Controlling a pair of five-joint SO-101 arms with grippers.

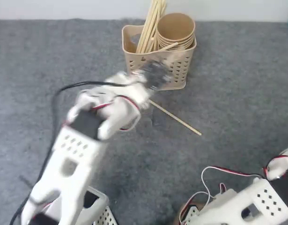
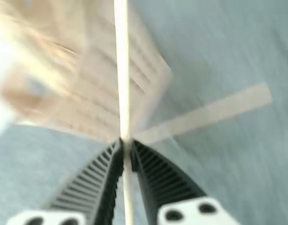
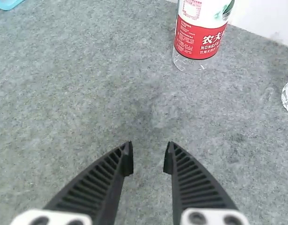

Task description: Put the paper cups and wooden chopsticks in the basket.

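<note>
We see the left pincer point(image 2: 126, 149) clamped on one wooden chopstick point(image 2: 121, 70), just in front of the basket point(image 1: 181, 65), which stands at twelve o'clock on the grey tabletop point(image 1: 237, 93). The paper cups point(image 1: 176, 28) sit stacked inside it beside a bundle of chopsticks point(image 1: 151, 23). A loose chopstick point(image 1: 179, 120) lies at the basket's six o'clock. The right pincer point(image 3: 147, 159) hangs apart above the tabletop, near a bottle point(image 3: 200, 33).

A red label point(image 3: 200, 38) on the bottle point(image 3: 189, 62) bears white characters, perhaps finer print.
</note>
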